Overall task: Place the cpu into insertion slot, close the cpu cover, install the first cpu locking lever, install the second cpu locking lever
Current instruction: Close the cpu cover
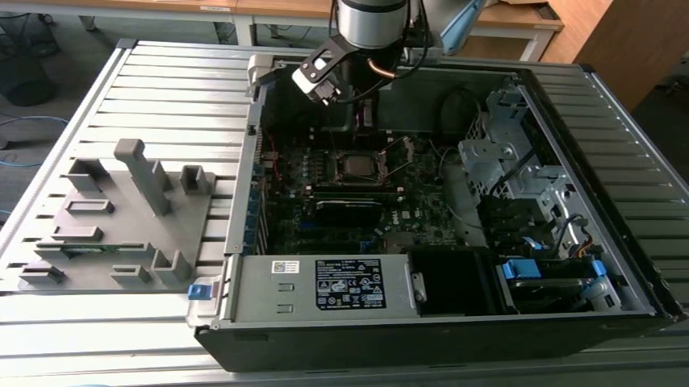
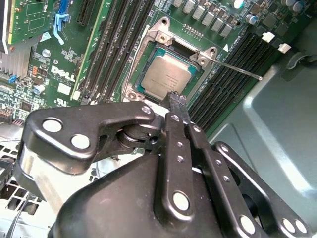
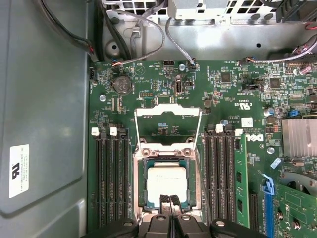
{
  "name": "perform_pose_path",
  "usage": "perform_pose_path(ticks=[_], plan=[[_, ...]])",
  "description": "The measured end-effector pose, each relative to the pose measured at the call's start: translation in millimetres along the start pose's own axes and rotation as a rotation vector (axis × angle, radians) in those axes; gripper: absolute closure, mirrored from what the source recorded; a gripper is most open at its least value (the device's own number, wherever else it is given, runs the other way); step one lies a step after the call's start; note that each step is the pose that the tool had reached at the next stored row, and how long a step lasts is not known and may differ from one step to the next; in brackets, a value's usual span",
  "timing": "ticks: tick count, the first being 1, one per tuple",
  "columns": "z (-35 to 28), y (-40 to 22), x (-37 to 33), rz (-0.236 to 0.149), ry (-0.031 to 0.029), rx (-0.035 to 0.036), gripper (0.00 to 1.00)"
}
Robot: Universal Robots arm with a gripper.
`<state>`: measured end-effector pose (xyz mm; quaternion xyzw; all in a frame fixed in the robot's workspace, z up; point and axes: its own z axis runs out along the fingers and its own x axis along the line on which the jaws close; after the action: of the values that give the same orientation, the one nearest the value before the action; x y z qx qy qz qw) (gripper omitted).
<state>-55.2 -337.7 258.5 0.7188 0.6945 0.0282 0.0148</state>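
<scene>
Cpu (image 3: pixel 167 182) seated flat in insertion slot (image 3: pixel 137 191), on motherboard inside open computer case (image 1: pixel 431 343) on slatted table (image 1: pixel 161 89). Beyond slot, cpu cover (image 3: pixel 168 112) flipped up, open. Thin locking lever (image 2: pixel 233 66) unlatched, sticking out over memory slots (image 2: pixel 225 84). Arm's gripper (image 3: pixel 169 199) low over chip's near edge, jaws clenched together, nothing between; contact with chip unclear. Grey fixture tray (image 1: pixel 119 218) at exterior view's left, beside case.
</scene>
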Motion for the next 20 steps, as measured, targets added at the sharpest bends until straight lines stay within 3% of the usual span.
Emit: perform_pose_path(ticks=[20], plan=[[-7.3,0.4,0.1,0.0,0.0,0.0,0.89]])
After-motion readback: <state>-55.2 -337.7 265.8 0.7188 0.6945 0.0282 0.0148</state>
